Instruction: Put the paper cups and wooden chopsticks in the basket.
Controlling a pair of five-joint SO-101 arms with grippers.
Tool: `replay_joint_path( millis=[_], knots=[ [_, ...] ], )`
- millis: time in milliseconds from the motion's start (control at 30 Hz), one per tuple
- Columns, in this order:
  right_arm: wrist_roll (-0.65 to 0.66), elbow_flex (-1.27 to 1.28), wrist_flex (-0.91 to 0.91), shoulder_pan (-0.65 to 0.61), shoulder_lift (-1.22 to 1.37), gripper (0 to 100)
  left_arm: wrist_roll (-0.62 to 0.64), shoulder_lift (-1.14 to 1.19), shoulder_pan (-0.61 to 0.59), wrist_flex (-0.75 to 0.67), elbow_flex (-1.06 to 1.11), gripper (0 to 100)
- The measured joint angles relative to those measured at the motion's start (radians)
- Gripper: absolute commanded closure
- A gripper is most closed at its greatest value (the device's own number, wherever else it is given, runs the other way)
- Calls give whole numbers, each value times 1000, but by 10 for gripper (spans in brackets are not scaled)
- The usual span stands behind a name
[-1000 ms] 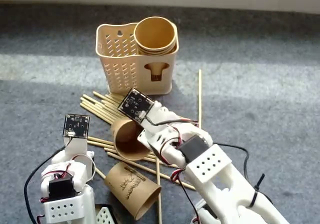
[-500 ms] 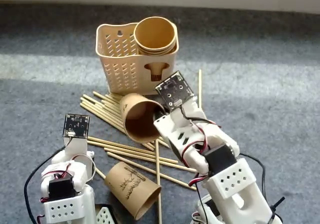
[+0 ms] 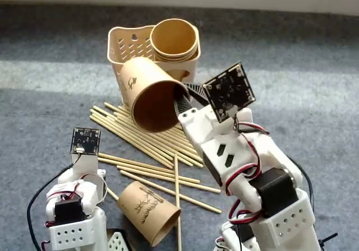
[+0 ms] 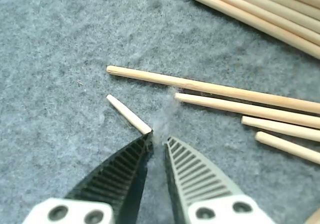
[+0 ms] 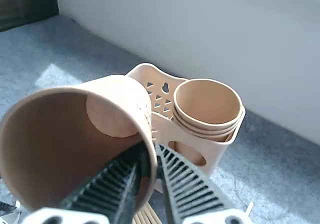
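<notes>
Grey carpet [image 3: 314,94], pale wall [image 5: 200,24] behind

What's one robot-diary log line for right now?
right gripper shut on paper cup, near basket | left gripper slightly open over chopsticks | second cup on carpet

Both the left arm [image 3: 76,231] and the right arm [image 3: 224,144] are white printed plastic with black servo blocks [image 3: 275,189], perforated housings (rows of small round holes) and loose red, black and white cables [image 3: 242,175]. Each wrist bears a square black circuit board [image 3: 229,92]. The ribbed fingers [image 4: 122,171] come in pairs, both black.
</notes>
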Motion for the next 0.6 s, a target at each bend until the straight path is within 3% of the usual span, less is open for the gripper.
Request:
replay_joint_path(
  millis=[600],
  knots=[
    [-18,-460,0,160,411,993,0,0,0,0,0,947]
  ],
)
